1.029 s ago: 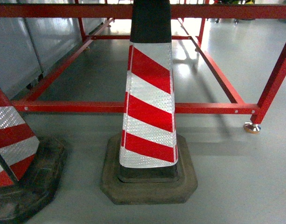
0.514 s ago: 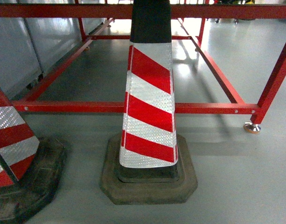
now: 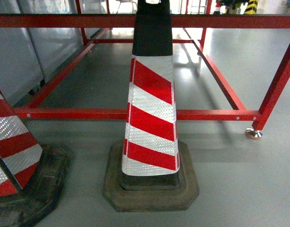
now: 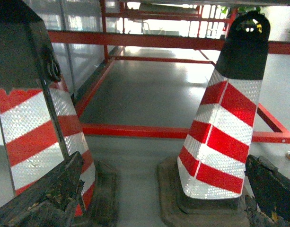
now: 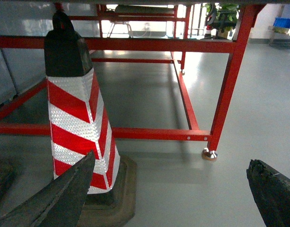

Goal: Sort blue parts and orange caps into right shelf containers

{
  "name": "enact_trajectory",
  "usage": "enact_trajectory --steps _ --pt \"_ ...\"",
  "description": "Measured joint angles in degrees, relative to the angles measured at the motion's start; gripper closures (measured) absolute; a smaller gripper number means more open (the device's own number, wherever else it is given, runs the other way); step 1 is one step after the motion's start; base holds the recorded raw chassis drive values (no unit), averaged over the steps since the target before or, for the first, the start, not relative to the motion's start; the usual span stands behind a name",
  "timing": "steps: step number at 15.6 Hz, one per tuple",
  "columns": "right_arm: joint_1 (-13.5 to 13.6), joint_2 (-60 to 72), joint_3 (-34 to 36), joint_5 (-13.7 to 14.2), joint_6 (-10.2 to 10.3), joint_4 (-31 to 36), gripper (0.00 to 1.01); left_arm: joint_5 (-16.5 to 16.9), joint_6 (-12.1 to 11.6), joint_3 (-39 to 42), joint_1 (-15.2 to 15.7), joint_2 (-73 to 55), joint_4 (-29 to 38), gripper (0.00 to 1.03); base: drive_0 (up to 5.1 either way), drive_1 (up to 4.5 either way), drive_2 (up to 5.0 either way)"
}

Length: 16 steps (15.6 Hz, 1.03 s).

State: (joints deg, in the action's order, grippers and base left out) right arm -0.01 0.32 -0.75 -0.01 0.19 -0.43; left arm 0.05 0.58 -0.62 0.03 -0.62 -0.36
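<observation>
Nearest in each wrist view, the two dark, worn fingers of the left hand (image 4: pixel 149 208) and of the right hand (image 5: pixel 168 198) are seen spread wide, with nothing held between them; neither hand is seen in the head view.

Just beyond the open left hand, two red-and-white striped traffic cones are framed: one cone (image 4: pixel 36 127) to its left and a second cone (image 4: pixel 225 137) to its right, each standing upright on a heavy black rubber base on the grey floor (image 4: pixel 135 175). The second cone is also seen ahead and left of the right hand. Behind the cones, the low red steel frame (image 3: pixel 206 114) is crossed by a rail, and one levelling foot (image 5: pixel 209 154) is seen ahead of the right hand. Grey wall panels (image 3: pixel 21 52) stand far off on the left.

No blue parts, orange caps or shelf containers can be made out near either hand; only a small blue shape (image 5: pixel 283 22), possibly crates, is glimpsed far beyond the right hand, too small to identify.

The parts are judged likely to be light, rigid and somewhat slippery plastic, best pinched across their narrowest solid section. The caps would probably be taken by the rim. This cannot be confirmed from here.
</observation>
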Motion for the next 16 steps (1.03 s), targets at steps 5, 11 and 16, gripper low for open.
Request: enact_trajectory --steps 5,11,16 --pt "0.0 0.0 0.0 0.0 -0.1 0.2 0.03 -0.1 -0.5 0.0 0.0 0.0 0.1 0.05 0.0 0.0 0.0" --pt "0.0 0.0 0.0 0.0 0.0 0.2 0.03 -0.1 -0.6 0.0 0.0 0.0 0.1 0.05 0.0 0.0 0.0" --pt "0.0 0.0 0.0 0.0 0.0 0.1 0.03 0.0 -0.6 0.0 0.0 0.0 0.1 0.05 0.0 0.0 0.0"
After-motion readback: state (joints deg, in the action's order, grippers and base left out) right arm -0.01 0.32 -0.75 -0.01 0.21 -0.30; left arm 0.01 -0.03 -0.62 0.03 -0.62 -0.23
